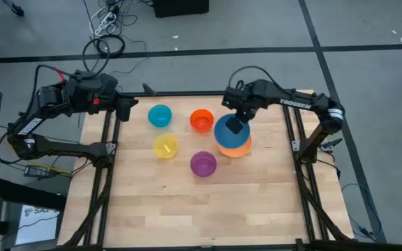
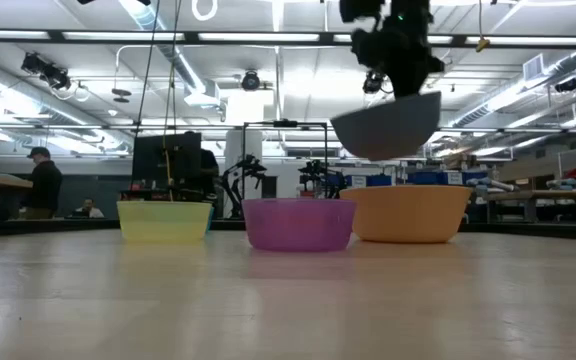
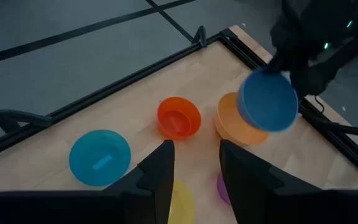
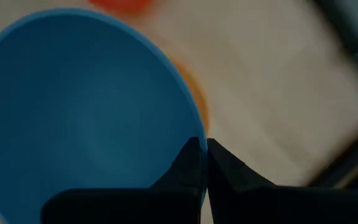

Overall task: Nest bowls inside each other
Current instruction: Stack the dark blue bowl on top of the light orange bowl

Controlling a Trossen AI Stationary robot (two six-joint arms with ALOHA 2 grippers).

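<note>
My right gripper (image 1: 236, 127) is shut on the large blue bowl (image 1: 227, 131), which hangs above the large orange bowl (image 1: 239, 147) at the table's far right. The orange bowl stands on its base on the table. The cyan bowl (image 1: 160, 116), the red-orange bowl (image 1: 202, 120), the yellow bowl (image 1: 165, 146) and the purple bowl (image 1: 203, 164) each stand alone on the table, open side up. My left gripper (image 3: 196, 167) is open above the table's far left corner, holding nothing. My right gripper pinches the blue bowl's rim (image 4: 194, 134) with one finger (image 4: 185, 165) inside the bowl and one outside. The fingers come from above, pointing down. The bowl hangs lifted clear and tilted (image 2: 388, 125) over the orange bowl.
The wooden table (image 1: 208, 209) has bare room along its near half. Black frame rails (image 1: 103, 174) run along its left and right edges. Beyond the table in the low view lies a workshop with a person (image 2: 40, 185) at the far left.
</note>
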